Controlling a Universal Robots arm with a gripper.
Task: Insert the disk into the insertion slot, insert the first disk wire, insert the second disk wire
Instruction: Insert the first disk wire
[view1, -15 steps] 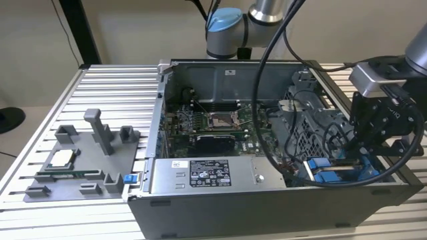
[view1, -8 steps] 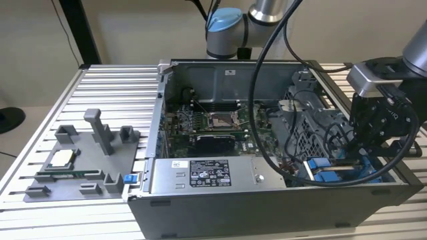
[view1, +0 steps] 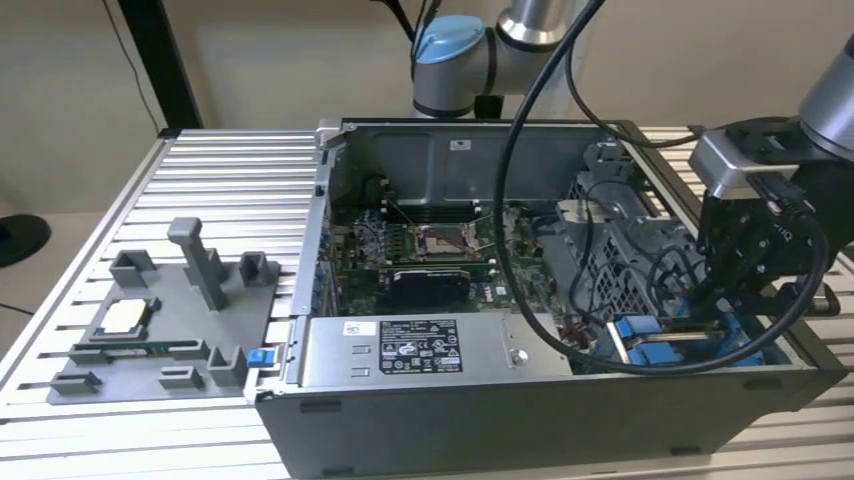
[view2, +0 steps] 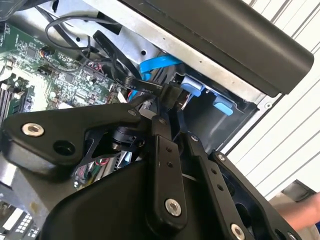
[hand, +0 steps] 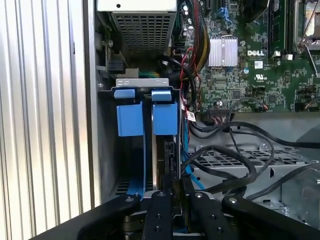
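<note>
I've got the fingers (view2: 165, 145) narrow, pinched on a black wire (view2: 134, 83) at the disk (hand: 167, 155), which already sits in the slot (hand: 131, 120).

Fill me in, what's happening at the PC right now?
One robot arm is working inside an open computer case on the table. Its hand is down at the drive bay, right at the end of the disk, which already sits there in its blue frame. A black wire runs to the hand's tip; whether it's plugged in can't be told.
</note>
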